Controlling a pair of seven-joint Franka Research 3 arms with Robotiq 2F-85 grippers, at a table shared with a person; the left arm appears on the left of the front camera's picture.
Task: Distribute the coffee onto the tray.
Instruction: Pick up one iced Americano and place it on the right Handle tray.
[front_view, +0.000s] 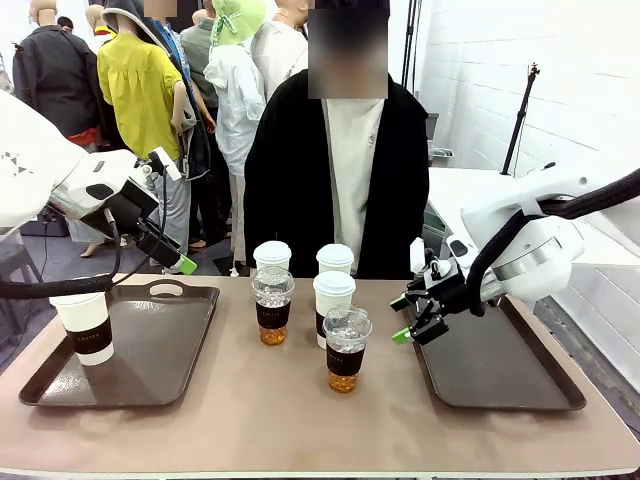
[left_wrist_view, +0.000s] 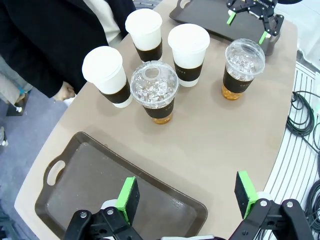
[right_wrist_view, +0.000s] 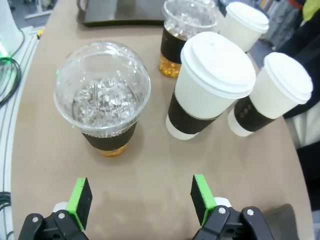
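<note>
Several coffee cups stand grouped at mid-table: three white lidded paper cups, the nearest being (front_view: 333, 300), and two clear dome-lidded cups of amber drink (front_view: 272, 305) (front_view: 346, 348). Another white cup (front_view: 85, 325) stands on the left tray (front_view: 150, 370). My left gripper (front_view: 176, 218) hangs open above that tray's far right corner; its wrist view shows its fingers (left_wrist_view: 187, 197) spread over the tray's edge (left_wrist_view: 75, 180). Open too, my right gripper (front_view: 400, 320) hovers low at the right tray's (front_view: 500, 365) left edge, pointing at the nearest clear cup (right_wrist_view: 102, 97), with nothing between its fingers (right_wrist_view: 142, 197).
A person in a black jacket (front_view: 290, 180) sits at the far side, right behind the cups. Bare table lies in front of the cups and between the trays. Cables (left_wrist_view: 302, 120) hang off the table's near side.
</note>
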